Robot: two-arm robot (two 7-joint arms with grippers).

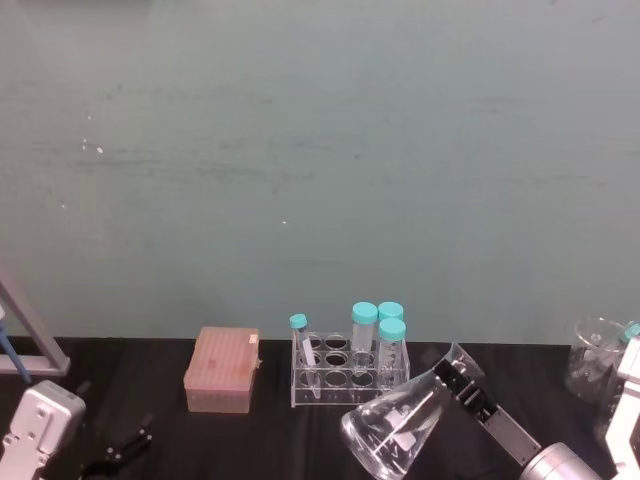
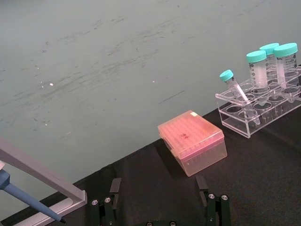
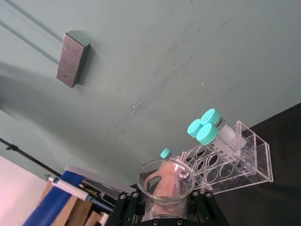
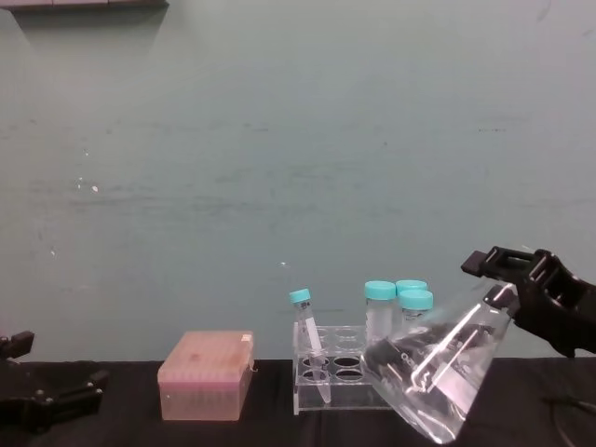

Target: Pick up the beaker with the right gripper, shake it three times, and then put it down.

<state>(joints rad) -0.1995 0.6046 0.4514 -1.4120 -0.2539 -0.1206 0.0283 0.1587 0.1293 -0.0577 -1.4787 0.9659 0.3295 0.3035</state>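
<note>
Head view: the beaker (image 1: 395, 425) is seen at the near right of the dark surface (image 1: 150, 375), tipped steeply, its wide base to the left and its neck up to the right. The neck is clamped by the right tool (image 1: 456, 376). A clear tube rack (image 1: 345, 378) with teal-capped tubes stands just behind the base, and a pink tip box (image 1: 222, 370) lies further left. The left tool (image 1: 120, 452) is parked at the near left.

Left wrist view: the left tool's fingers (image 2: 208, 200) are spread wide, with nothing between them.

Right wrist view: the flared rim is seen from above, and the right tool is closed tightly on the neck just below it.

Chest view: the base hangs close beside the rack; whether it touches the surface cannot be told.

A shaking stroke is judged to be in hand. It would be done well if the clamp were held firm, the strokes were kept short and directed away from the rack, and the mouth were kept above the liquid so that nothing is spilled.
</note>
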